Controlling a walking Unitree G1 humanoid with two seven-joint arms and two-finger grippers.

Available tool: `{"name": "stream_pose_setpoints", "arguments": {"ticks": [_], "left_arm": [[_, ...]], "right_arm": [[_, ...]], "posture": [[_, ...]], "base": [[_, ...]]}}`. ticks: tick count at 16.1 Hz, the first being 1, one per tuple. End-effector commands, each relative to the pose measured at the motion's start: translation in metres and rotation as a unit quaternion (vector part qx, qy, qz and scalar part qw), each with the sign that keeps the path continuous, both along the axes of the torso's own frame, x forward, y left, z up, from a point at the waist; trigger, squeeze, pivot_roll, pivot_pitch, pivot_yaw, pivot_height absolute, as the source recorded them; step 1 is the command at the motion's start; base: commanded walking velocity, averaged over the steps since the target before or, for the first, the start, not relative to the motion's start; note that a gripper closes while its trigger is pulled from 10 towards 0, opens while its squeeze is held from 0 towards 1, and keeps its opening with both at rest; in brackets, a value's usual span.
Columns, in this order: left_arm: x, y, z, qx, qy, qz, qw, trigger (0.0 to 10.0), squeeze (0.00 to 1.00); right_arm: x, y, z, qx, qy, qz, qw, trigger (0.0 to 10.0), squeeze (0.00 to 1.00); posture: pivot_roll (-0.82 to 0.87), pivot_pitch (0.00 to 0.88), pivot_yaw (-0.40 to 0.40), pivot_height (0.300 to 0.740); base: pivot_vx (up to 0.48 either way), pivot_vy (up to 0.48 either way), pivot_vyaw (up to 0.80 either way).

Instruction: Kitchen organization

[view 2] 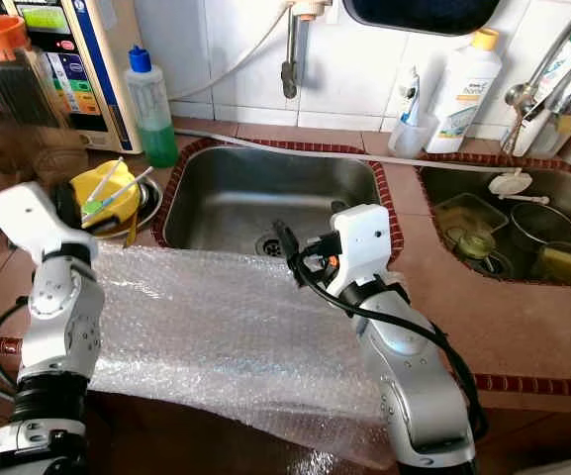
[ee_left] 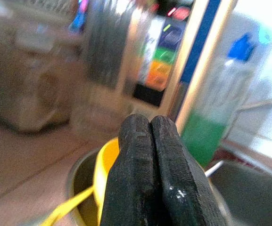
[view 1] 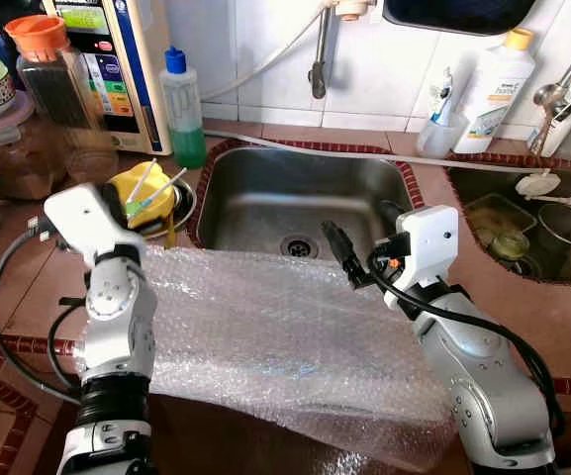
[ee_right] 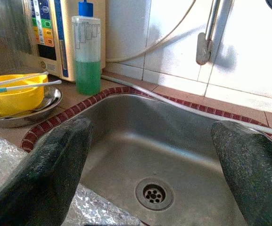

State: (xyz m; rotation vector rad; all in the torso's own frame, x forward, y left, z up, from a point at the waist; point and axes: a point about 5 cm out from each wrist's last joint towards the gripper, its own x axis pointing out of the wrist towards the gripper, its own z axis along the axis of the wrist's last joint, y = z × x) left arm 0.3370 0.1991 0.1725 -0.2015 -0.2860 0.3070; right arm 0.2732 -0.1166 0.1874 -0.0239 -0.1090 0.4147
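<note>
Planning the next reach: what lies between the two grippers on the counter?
In the left eye view, a clear bubble wrap sheet spans the counter edge between the left gripper and right gripper, its far edge overlapping the steel sink.

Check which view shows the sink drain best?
Right wrist view: the drain sits close and unblocked in the sink basin, between the open right end effector fingers. The left eye and right eye views show it small, near the bubble wrap edge. In the left wrist view I can't make it out.
</note>
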Motion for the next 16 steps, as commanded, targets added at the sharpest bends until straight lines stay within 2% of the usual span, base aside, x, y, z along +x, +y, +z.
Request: {"name": "stream_pose_setpoints", "arguments": {"ticks": [1,3,6,7,8,9,10,11,15,16], "left_arm": [[0.003,-0.012,0.027,0.025,-0.052,-0.028,0.998,0.0,0.00],[0.005,-0.019,0.039,0.024,-0.074,-0.048,0.996,0.0,0.00],[0.003,-0.014,0.034,0.032,-0.061,-0.039,0.997,0.0,0.00],[0.002,-0.010,0.032,0.037,-0.051,-0.026,0.998,8.8,0.00],[0.001,-0.007,0.035,0.043,-0.054,-0.021,0.997,10.0,1.00],[0.001,-0.006,0.037,0.068,-0.055,-0.022,0.996,10.0,1.00],[0.002,-0.007,0.036,0.124,-0.046,-0.037,0.991,10.0,1.00],[0.003,-0.006,0.034,0.147,-0.039,-0.043,0.987,10.0,1.00],[0.016,0.015,0.027,0.182,0.024,-0.062,0.981,10.0,1.00],[0.019,0.020,0.027,0.172,0.031,-0.061,0.983,10.0,1.00]], "right_arm": [[0.001,0.000,0.002,0.000,-0.006,0.001,1.000,10.0,0.00],[0.002,0.002,0.002,0.002,-0.006,0.004,1.000,10.0,0.00],[0.002,0.003,0.002,0.002,-0.006,0.002,1.000,10.0,0.00],[0.001,0.002,0.001,0.002,-0.006,0.001,1.000,10.0,0.00],[0.001,0.003,0.001,0.002,-0.005,0.002,1.000,10.0,0.00],[0.001,0.003,0.001,0.002,-0.004,0.004,1.000,10.0,0.00],[0.002,0.004,0.001,0.001,-0.005,0.006,1.000,10.0,0.00],[0.003,0.004,0.001,0.001,-0.005,0.007,1.000,10.0,0.00],[0.003,0.005,0.000,0.001,-0.005,0.008,1.000,10.0,0.00],[0.003,0.005,0.000,0.001,-0.005,0.007,1.000,10.0,0.00]], "posture": [[-0.03,0.048,-0.020,0.740],[-0.02,0.048,-0.017,0.740],[-0.03,0.047,-0.014,0.740],[-0.03,0.047,-0.015,0.740],[-0.02,0.047,-0.016,0.740],[-0.02,0.045,-0.017,0.740],[-0.02,0.045,-0.017,0.740],[-0.01,0.043,-0.019,0.740],[-0.02,0.040,-0.017,0.740],[-0.02,0.040,-0.017,0.740]], "base": [[0.000,0.000,0.00],[0.000,0.000,0.00],[0.000,0.000,0.00],[0.000,0.000,0.00],[0.000,0.000,0.00],[0.000,0.000,0.00],[0.000,0.000,0.00],[0.000,0.000,0.00],[0.000,0.000,0.00],[0.000,0.000,0.00]]}}
